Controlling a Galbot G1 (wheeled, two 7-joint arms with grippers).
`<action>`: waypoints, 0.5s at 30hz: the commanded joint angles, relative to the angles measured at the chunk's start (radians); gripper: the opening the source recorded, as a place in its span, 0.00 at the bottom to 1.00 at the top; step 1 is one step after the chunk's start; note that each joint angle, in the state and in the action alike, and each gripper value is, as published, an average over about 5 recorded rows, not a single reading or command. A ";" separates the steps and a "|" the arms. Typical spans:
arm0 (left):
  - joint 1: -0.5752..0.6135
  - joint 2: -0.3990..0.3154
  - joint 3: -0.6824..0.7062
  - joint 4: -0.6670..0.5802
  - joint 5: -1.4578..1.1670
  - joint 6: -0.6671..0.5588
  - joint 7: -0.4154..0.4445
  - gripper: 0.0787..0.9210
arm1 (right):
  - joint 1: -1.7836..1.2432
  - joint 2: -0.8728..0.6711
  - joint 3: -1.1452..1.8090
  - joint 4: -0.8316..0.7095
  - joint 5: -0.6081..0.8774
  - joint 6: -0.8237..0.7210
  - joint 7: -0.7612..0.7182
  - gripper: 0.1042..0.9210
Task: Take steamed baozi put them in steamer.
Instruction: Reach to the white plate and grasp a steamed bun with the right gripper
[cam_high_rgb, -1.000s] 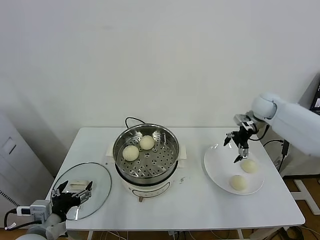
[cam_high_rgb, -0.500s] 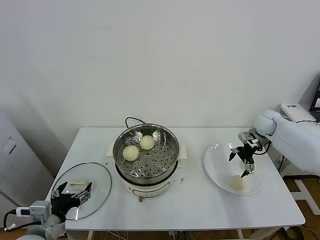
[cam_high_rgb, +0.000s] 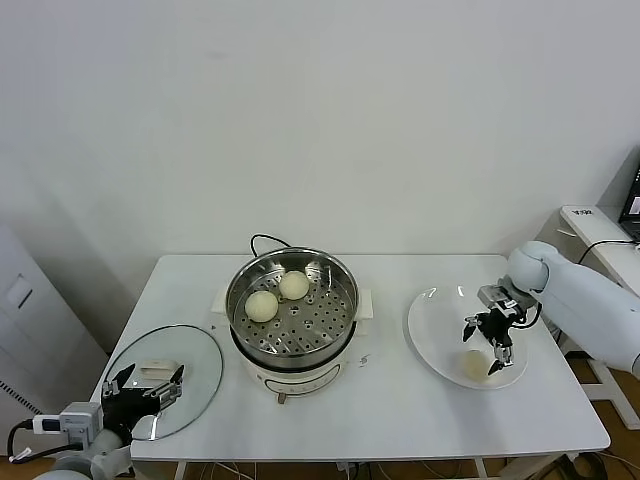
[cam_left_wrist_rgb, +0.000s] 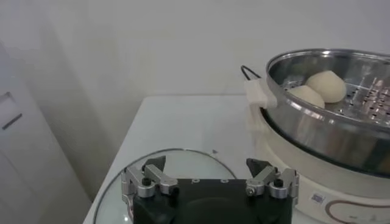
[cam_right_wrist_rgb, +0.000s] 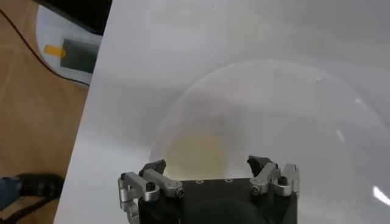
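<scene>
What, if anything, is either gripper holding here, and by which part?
Nothing. The right gripper hangs open over a baozi on the plate; the left gripper is open and empty above the glass lid.

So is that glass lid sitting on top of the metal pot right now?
No, the glass lid lies flat on the table to the left of the steamer, whose open basket shows two buns inside.

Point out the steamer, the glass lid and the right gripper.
steamer (cam_high_rgb: 332, 284), head view, on its steel inner wall.
glass lid (cam_high_rgb: 200, 366), head view, on bare glass near its edge.
right gripper (cam_high_rgb: 483, 352), head view, midway between its open fingertips, over the plate.
</scene>
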 joint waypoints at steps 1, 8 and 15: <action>0.000 0.000 0.001 0.000 0.001 0.001 0.000 0.88 | -0.044 0.014 0.044 -0.018 -0.057 0.011 0.003 0.85; 0.005 0.002 -0.002 0.000 0.002 0.000 0.000 0.88 | -0.063 0.034 0.074 -0.044 -0.097 0.013 -0.006 0.72; 0.001 0.003 -0.002 0.000 0.003 0.002 -0.001 0.88 | -0.067 0.040 0.085 -0.047 -0.081 -0.004 0.001 0.50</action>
